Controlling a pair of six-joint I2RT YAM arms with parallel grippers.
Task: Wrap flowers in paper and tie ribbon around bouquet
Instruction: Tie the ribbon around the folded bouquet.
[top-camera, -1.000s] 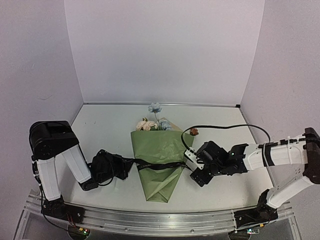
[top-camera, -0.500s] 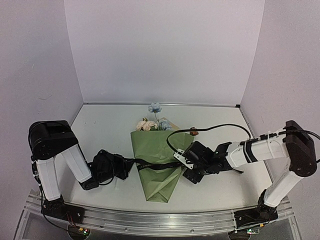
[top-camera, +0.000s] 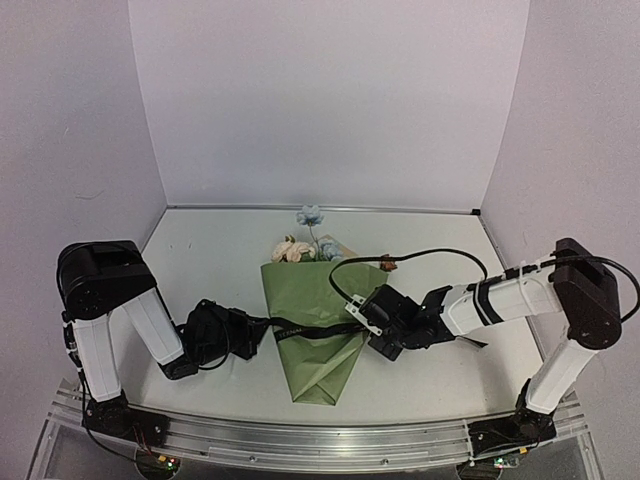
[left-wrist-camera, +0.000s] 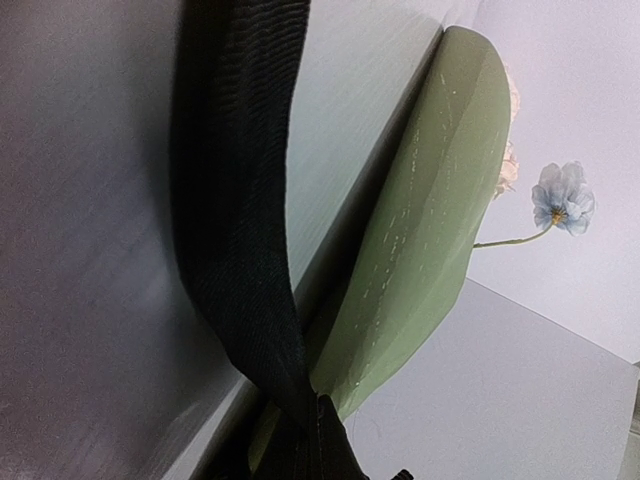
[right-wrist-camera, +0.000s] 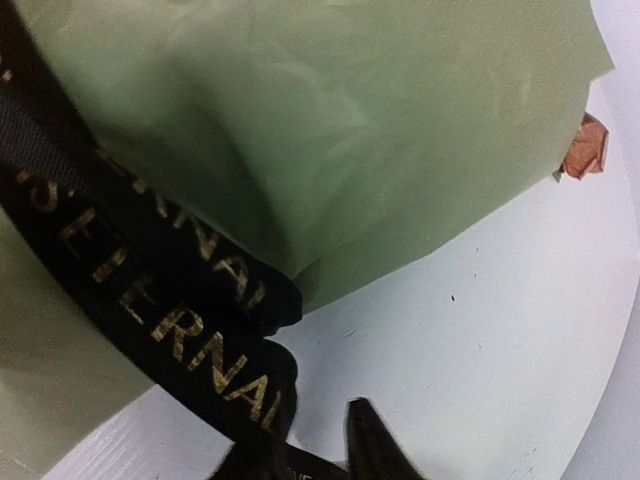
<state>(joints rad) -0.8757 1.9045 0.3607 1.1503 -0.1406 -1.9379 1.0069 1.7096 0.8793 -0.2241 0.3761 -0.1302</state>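
Black-and-white left arm folds low at 9 o'clock on the pale table (top-camera: 210, 262). The left gripper (top-camera: 252, 330) lies close to the surface, pointing toward 3 o'clock. Its jaws are pressed together on one end of the ribbon (top-camera: 312, 331). The left wrist camera shows this black band rising broad and slack from between the fingers, with the green cone beyond it.

At the centre lies the bouquet (top-camera: 320, 345), flat on the table. Its olive-green paper (top-camera: 312, 290) forms a cone with the wide mouth toward 12 o'clock and the point toward 6 o'clock. The flowers (top-camera: 294, 249) poke from the mouth. A cream-pink cluster sits at the rim, and a pale blue bloom on a thin stem reaches furthest toward 12 o'clock. A rust-orange bloom sits off the paper's corner at about 2 o'clock. The ribbon crosses the middle of the cone from 9 o'clock to 3 o'clock, lying on top of the paper.

The right arm stretches in low from 3 o'clock. The right gripper (top-camera: 358, 326) sits at the cone's right edge, where the ribbon comes off the paper. The right wrist camera shows gold capital letters along the black ribbon. Two dark fingertips sit at the bottom of that view with a sliver of table between them, and the ribbon runs down against the left tip. I cannot tell whether the jaws are pinching it. A black cable (top-camera: 430, 252) loops over the table behind this arm.
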